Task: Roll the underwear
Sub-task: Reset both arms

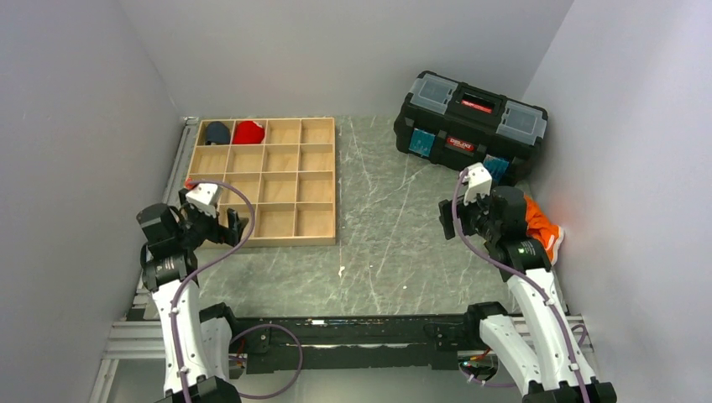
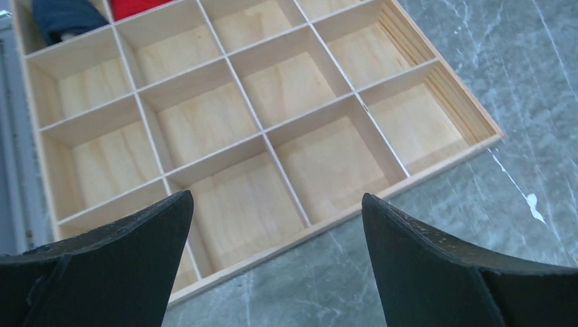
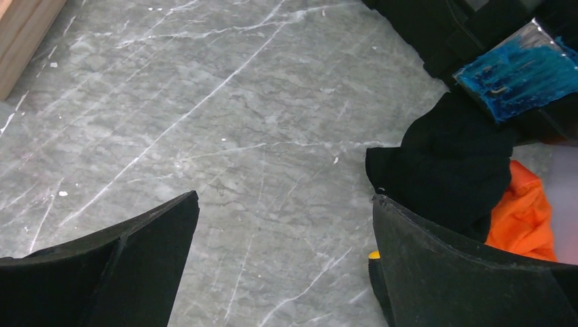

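The underwear [image 1: 248, 132] is a rolled red bundle in a back-row compartment of the wooden tray [image 1: 323, 180], second from the left. Only its edge [image 2: 136, 7] shows at the top of the left wrist view. My left gripper [image 1: 220, 220] hangs over the tray's near left corner, far from the bundle. Its jaws [image 2: 276, 197] stand open with nothing between them. My right gripper [image 1: 453, 217] hovers above the stone tabletop on the right, also open [image 3: 286, 197] and empty.
A dark navy bundle [image 1: 217, 133] fills the compartment left of the red one. A black toolbox [image 1: 470, 122] stands at the back right. Black cloth [image 3: 443, 170] and orange cloth [image 3: 525, 218] lie beside my right gripper, against the right wall.
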`<state>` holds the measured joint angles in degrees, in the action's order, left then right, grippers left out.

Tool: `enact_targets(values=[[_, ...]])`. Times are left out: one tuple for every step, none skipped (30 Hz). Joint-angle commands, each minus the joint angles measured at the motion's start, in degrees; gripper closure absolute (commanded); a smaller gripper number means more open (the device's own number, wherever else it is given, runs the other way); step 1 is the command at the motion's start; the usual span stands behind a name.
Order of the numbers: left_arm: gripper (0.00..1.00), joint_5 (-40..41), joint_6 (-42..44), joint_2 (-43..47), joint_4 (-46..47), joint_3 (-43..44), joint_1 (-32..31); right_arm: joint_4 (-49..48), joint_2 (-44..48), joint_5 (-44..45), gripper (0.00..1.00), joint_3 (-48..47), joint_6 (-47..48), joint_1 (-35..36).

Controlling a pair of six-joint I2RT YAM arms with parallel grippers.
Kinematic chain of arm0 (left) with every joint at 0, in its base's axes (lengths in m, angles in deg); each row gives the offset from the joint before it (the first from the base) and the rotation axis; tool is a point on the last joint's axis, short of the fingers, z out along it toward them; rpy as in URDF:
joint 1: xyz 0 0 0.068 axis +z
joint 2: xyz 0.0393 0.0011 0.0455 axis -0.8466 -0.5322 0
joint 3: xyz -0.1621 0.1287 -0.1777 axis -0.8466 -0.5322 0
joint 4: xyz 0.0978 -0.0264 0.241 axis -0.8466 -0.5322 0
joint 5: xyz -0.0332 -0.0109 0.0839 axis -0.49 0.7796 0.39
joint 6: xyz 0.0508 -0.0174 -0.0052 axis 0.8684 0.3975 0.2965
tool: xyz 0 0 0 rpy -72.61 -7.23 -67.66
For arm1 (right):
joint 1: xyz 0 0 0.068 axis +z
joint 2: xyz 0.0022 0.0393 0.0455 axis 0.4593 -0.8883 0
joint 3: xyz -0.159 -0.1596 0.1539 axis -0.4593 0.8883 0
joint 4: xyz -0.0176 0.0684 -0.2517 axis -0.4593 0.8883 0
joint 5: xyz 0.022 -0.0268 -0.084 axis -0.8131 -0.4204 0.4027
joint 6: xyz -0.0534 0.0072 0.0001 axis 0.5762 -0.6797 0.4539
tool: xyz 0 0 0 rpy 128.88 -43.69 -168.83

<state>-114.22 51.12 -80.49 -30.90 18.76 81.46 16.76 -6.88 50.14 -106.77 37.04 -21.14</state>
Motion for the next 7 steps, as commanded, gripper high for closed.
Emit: enact_targets(values=[[0.01, -5.2, 2.4, 1.9, 3.1, -2.3, 0.4, -2.1, 2.1, 1.6, 0.0, 0.7, 1.7, -0.2], [0.01, -5.0, 2.6, 1.5, 2.8, -2.3, 0.4, -2.1, 1.9, 1.7, 0.0, 0.7, 1.8, -0.2], [0.01, -4.7, 2.6, 0.7, 2.4, -1.5, 0.4, -1.8, 1.5, 1.7, 0.0, 0.6, 2.2, -0.2], [0.01, -4.2, 2.5, -0.5, 1.6, -0.7, 0.4, -1.5, 1.1, 2.0, 0.0, 0.4, 2.6, -0.2], [0.01, -3.5, 2.5, -1.6, 0.5, 0.0, 0.4, -1.5, 0.7, 2.8, 0.0, 0.2, 2.5, -0.2], [0.01, -2.8, 2.4, -2.4, 0.0, 0.6, 0.3, -1.8, 0.5, 3.8, 0.0, 0.2, 2.2, -0.3], [0.01, -1.8, 2.4, -2.8, -0.1, 0.8, 0.3, -2.0, 0.5, 4.3, 0.0, 0.2, 2.2, -0.3]])
